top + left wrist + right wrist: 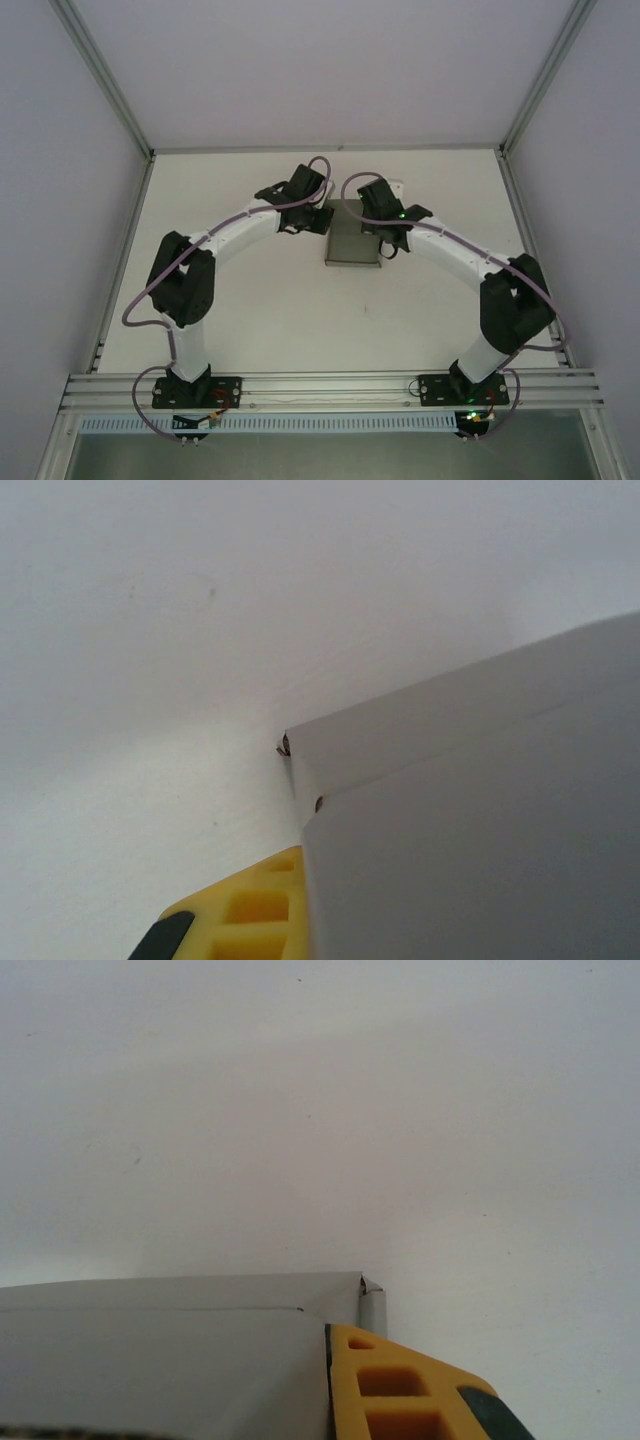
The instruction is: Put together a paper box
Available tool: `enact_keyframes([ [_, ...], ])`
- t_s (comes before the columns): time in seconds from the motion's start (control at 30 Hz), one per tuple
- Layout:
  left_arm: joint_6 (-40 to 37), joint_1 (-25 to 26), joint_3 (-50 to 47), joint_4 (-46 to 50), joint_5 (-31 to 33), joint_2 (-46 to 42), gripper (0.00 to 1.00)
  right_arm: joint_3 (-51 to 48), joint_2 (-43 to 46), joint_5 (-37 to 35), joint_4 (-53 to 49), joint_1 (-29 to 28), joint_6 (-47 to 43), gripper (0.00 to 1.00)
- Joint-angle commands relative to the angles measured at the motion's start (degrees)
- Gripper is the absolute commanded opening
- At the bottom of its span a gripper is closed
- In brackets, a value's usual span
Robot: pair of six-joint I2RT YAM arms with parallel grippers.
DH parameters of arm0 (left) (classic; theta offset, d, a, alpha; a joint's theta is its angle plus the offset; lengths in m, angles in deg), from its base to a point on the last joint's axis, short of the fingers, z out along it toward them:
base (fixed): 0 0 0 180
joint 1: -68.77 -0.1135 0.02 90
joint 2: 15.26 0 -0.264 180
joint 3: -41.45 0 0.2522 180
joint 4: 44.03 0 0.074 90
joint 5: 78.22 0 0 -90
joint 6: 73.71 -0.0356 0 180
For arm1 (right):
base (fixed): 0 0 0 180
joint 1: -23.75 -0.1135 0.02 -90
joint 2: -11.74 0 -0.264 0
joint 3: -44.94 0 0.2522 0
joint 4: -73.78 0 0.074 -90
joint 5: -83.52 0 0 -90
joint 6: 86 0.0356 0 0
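**Box partly formed, both grippers at its sides**

You have one paper box (350, 240), grey card, held up above the far middle of the table (250, 320). From above it reads as a low rectangle rather than a spread-out sheet, so I judge the main folding to be under way. In the left wrist view the paper box (470, 830) shows a broad panel, a crease line and a narrower strip past it that ends in a corner. The right wrist view shows the same kind of corner on the paper box (170, 1345), with a short flap turned at its end. Whether the tabs are locked in is not visible to you, so treat the tucking and final squaring as left to do.

The left gripper (318, 215) sits at the box's left far corner and the right gripper (385, 235) at its right edge, one on each side. One yellow finger (245, 915) of the left lies against the card's edge, and one yellow finger (400, 1390) of the right does likewise. The partner finger is hidden in each case, so you cannot tell whether either one is clamped or spread.

Count: one box, two grippers, two arms, one table.
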State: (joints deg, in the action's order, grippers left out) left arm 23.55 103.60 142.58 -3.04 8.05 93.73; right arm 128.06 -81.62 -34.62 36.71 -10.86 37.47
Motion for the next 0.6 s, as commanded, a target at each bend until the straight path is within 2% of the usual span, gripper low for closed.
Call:
enact_keyframes([
  [0.0,6.40,1.29,3.03,-5.67,-2.72,0.35,0.00,1.69,-1.46,2.52,6.34,-1.96,3.53,0.10],
  [0.23,6.83,1.72,-2.20,-10.58,-1.86,0.66,0.00,-6.61,-1.24,1.86,20.43,-2.26,-2.85,0.10],
  [0.4,6.26,1.88,-10.38,-16.30,-3.01,-1.11,0.00,-13.21,-0.90,3.46,27.96,-2.27,-3.87,0.10],
  [0.57,6.44,1.92,-14.10,-16.81,-2.93,-1.14,0.00,-17.08,-0.09,3.36,28.93,-2.22,-4.01,0.11],
])
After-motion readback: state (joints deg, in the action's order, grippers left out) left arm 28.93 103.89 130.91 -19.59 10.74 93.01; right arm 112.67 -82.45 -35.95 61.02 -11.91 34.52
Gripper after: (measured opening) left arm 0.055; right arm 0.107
